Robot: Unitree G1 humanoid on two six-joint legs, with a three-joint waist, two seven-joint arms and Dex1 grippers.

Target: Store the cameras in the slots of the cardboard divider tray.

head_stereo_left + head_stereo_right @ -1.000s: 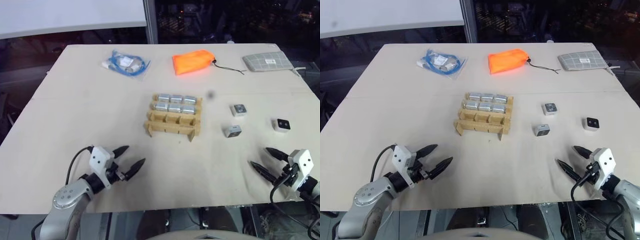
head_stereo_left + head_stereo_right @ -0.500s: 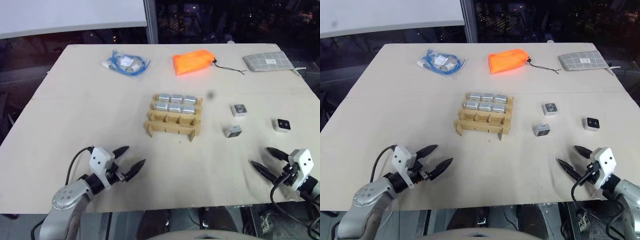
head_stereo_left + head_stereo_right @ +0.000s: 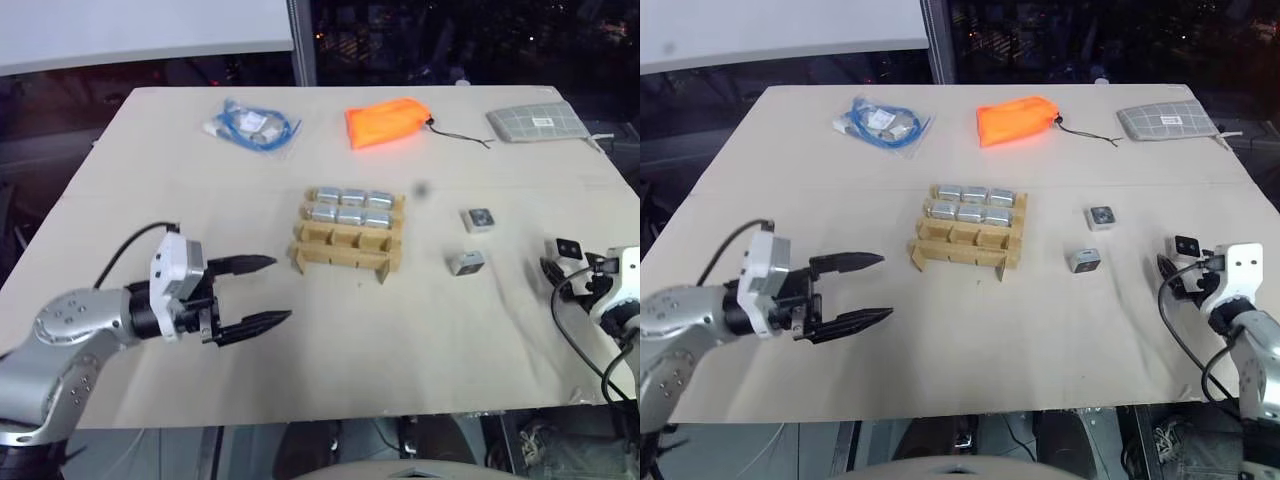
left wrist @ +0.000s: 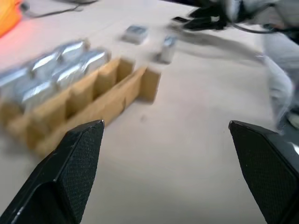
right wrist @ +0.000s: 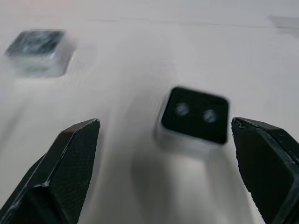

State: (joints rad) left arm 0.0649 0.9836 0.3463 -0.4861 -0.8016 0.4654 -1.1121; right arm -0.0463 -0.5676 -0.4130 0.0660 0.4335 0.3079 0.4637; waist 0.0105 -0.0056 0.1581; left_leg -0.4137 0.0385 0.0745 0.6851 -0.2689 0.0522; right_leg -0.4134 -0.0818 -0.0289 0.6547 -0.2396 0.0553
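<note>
Head view, left gripper (image 3: 262, 292) raised, spread

Sitting mid-frame: tan cardboard divider tray (image 3: 346, 240), its two upper rows holding six silver-grey cameras (image 3: 351, 206), its one lower row standing open. Lying loose at centre right: three more cameras (image 3: 478, 220), (image 3: 465, 262), (image 3: 566, 248), well apart.

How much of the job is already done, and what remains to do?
Six cameras already sit in the two far rows of the cardboard divider tray; its near slots are empty. Nothing is held: both tools are open. The right tool faces one of three loose cameras on the table.
</note>
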